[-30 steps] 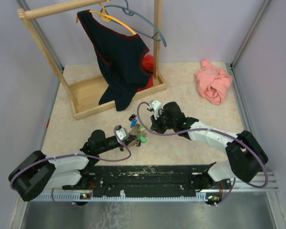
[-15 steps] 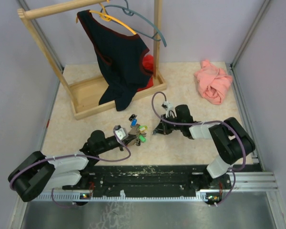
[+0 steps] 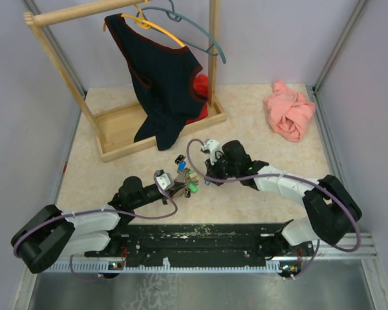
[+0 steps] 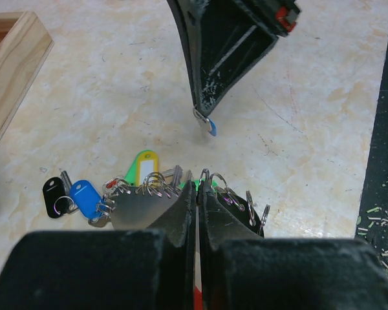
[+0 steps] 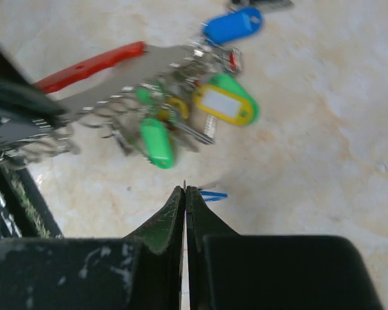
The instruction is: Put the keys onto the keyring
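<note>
My left gripper (image 4: 197, 187) is shut on the keyring (image 4: 142, 206), a grey metal plate with several wire rings along its edge and a red handle (image 5: 90, 64). Coloured tags hang off it: blue (image 4: 85, 197), black (image 4: 52, 194) and green (image 5: 155, 142). In the top view this bunch (image 3: 186, 181) lies just ahead of the left gripper (image 3: 176, 188). My right gripper (image 5: 185, 189) is shut on a tiny key (image 4: 208, 124), a silvery loop with a blue end. It hovers a little beyond the bunch, its tip (image 3: 207, 177) pointing down at the table.
A wooden clothes rack (image 3: 116, 129) with a dark garment (image 3: 165, 71) on hangers stands at the back left. Its base edge (image 4: 13, 71) shows in the left wrist view. A pink cloth (image 3: 289, 110) lies at the back right. A black rail (image 3: 200, 236) runs along the near edge.
The right arm folded in to the right half a second ago and has stretched back out to its earlier pose by the bunch. The left arm and keyring have not moved.
</note>
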